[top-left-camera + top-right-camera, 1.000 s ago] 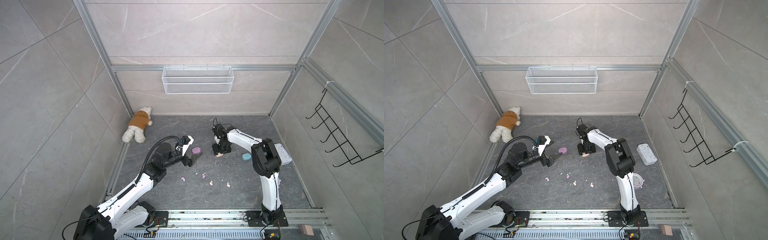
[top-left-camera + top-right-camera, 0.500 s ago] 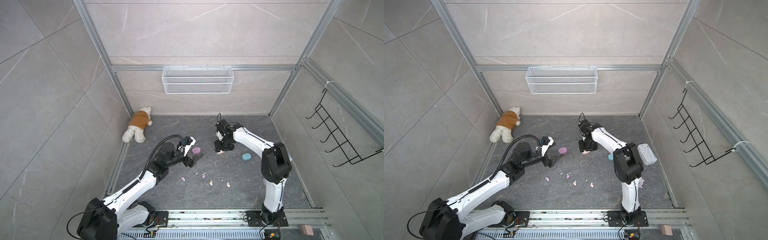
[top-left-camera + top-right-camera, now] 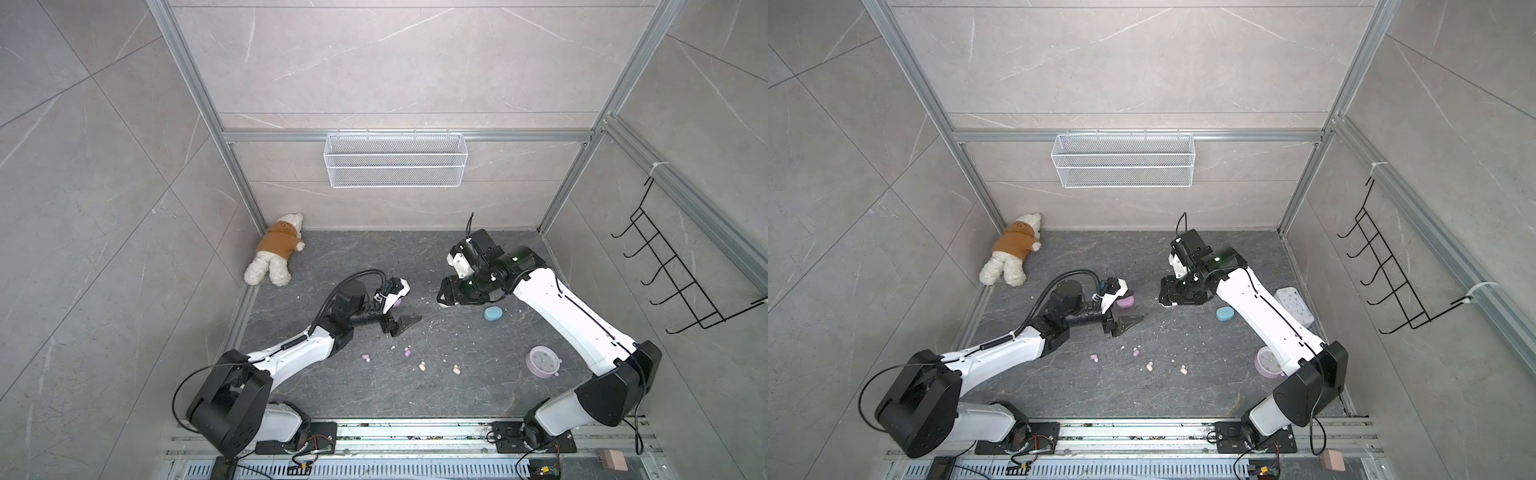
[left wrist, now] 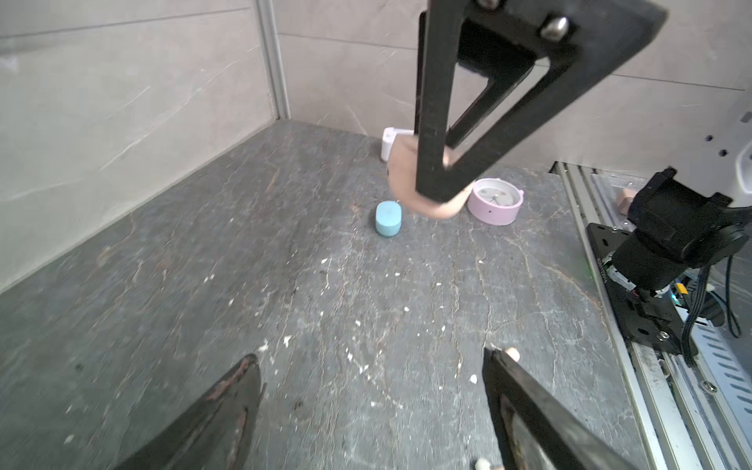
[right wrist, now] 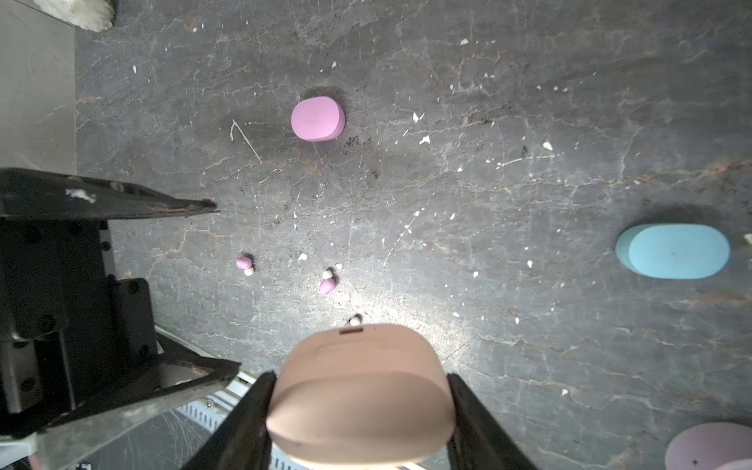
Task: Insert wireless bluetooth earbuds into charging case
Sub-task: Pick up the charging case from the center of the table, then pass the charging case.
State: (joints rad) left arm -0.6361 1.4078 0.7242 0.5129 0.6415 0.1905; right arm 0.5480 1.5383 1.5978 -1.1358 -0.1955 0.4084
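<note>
Since a second ago the right arm (image 3: 561, 307) has swung its elbow outward, and the right claw (image 3: 442, 296) has come up off the dark grey stone-look floor (image 3: 457, 399) with the peach oval plastic charging case (image 5: 360, 390) in it. I see its two black fingers (image 5: 476, 431) pressed against opposite sides of that case, held apart only by its width, and the case hangs closed, clear of the floor. The left claw (image 4: 370, 358) hovers well above the floor, near the right one but apart from it, jaws spread wide with nothing between them. Down on the floor, the round pink alarm clock (image 3: 542, 361) lies face up beside the right arm. The light blue oval case (image 3: 493, 313) lies closed just beside the right forearm, and the lilac oval case (image 3: 1125, 302) lies closed on the far side of the left wrist. Smallest, the wireless bluetooth earbuds (image 3: 407, 353) lie loose on the floor in a ragged row, nearer the arm bases than both claws: two lilac, then two peach (image 3: 422, 366), none in a case
</note>
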